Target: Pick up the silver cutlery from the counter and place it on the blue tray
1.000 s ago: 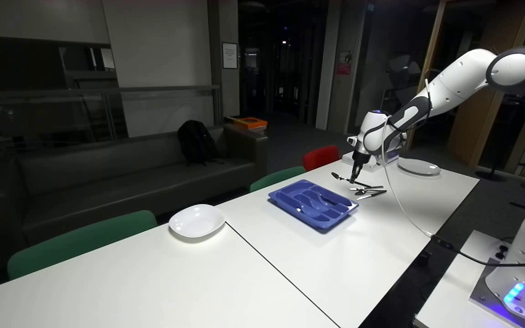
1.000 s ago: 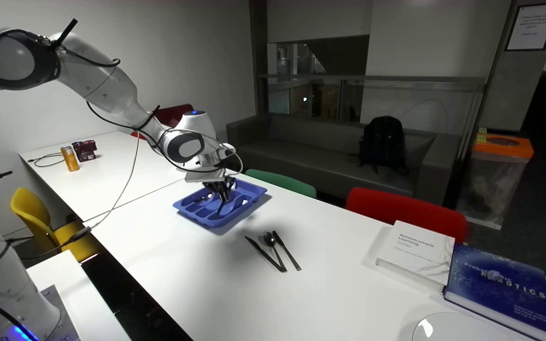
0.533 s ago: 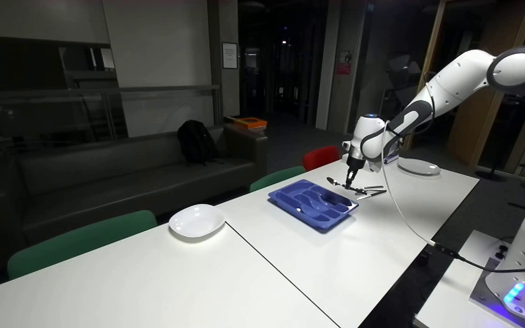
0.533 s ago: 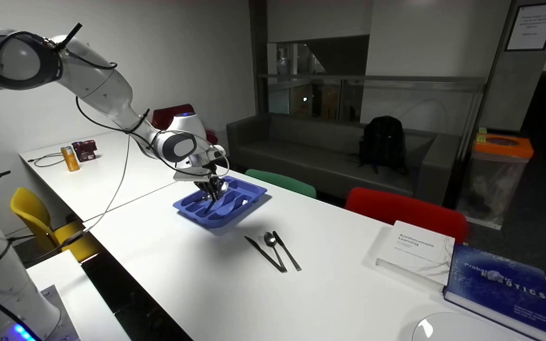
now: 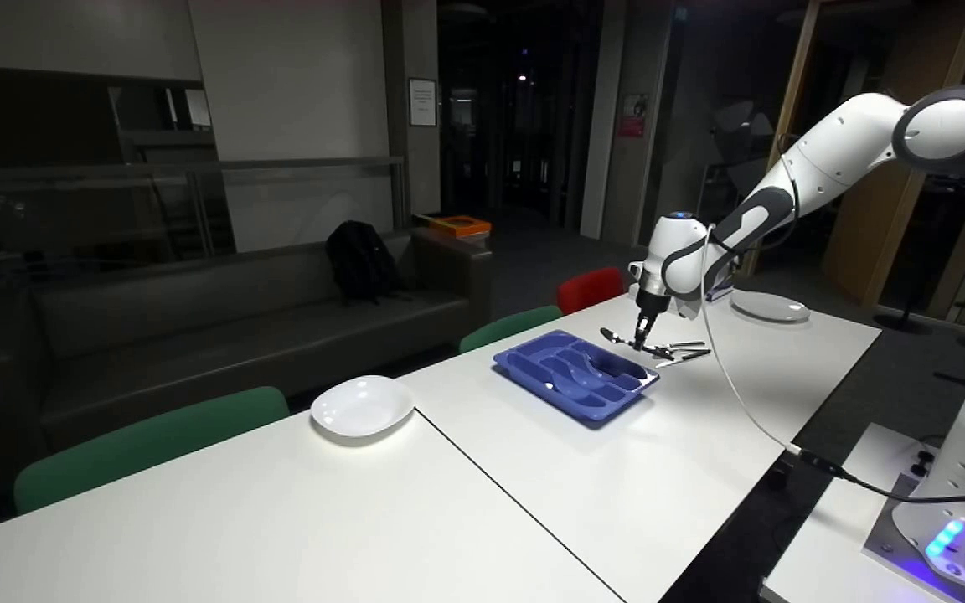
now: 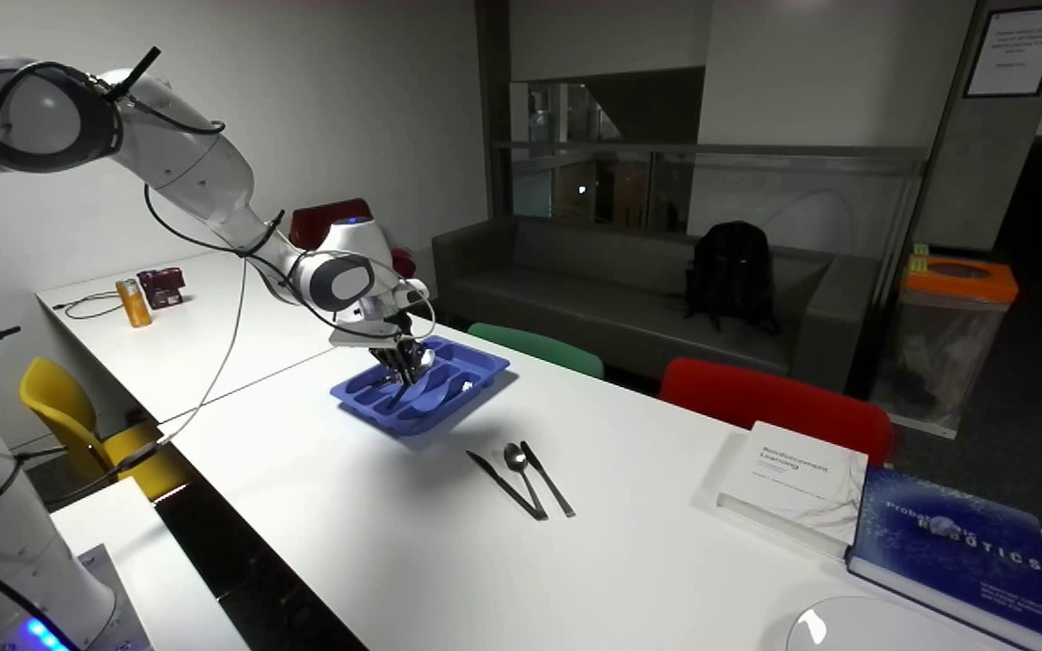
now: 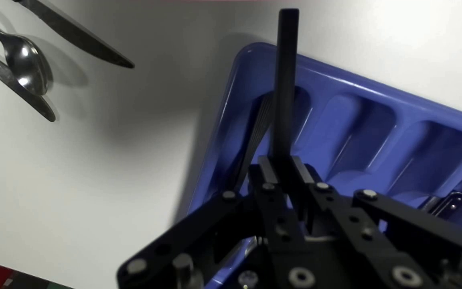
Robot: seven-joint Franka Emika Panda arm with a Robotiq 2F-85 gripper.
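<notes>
One long white counter [image 5: 281,519] is carrying a blue cutlery tray [image 5: 576,389]; in an exterior view a white plate [image 5: 363,406] is standing well to its left. Over the tray the gripper [image 7: 285,170] is pinching a spoon [image 7: 287,80] by its dark handle, while slim dark utensils [image 7: 256,136] are lying in an end compartment. In an exterior view, two knives [image 6: 505,485] are resting on the counter, near right of the tray, and another spoon [image 6: 516,458] is lying between them

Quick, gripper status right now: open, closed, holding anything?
Gripper: closed, holding a dark-handled spoon.
</notes>
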